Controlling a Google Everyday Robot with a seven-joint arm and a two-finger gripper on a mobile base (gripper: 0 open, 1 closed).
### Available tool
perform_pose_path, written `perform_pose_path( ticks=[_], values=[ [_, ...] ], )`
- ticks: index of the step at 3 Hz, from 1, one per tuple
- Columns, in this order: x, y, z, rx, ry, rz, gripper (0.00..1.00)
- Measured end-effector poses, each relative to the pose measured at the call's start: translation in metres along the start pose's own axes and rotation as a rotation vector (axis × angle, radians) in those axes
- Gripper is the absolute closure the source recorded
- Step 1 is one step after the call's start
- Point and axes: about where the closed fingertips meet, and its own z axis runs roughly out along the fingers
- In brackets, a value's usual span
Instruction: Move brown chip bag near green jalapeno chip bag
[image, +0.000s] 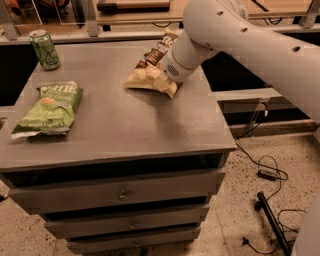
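Note:
The brown chip bag (148, 74) lies on the grey cabinet top (125, 120), right of centre toward the back, its dark brown top part pointing to the far edge and its pale yellow part toward me. My gripper (170, 64) is at the end of the white arm, right at the bag's right side, and the wrist hides it. The green jalapeno chip bag (49, 107) lies flat near the left edge, well apart from the brown bag.
A green drink can (44, 49) stands at the back left corner. The white arm (250, 45) reaches in from the right. The cabinet has drawers (120, 192) below. Cables (265, 170) and a black stand lie on the floor at the right.

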Motion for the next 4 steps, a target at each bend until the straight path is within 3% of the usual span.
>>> perform_pose_path(
  ticks=[4],
  values=[
    [-0.0002, 0.0001, 0.0, 0.0, 0.0, -0.001, 1.0]
  ],
)
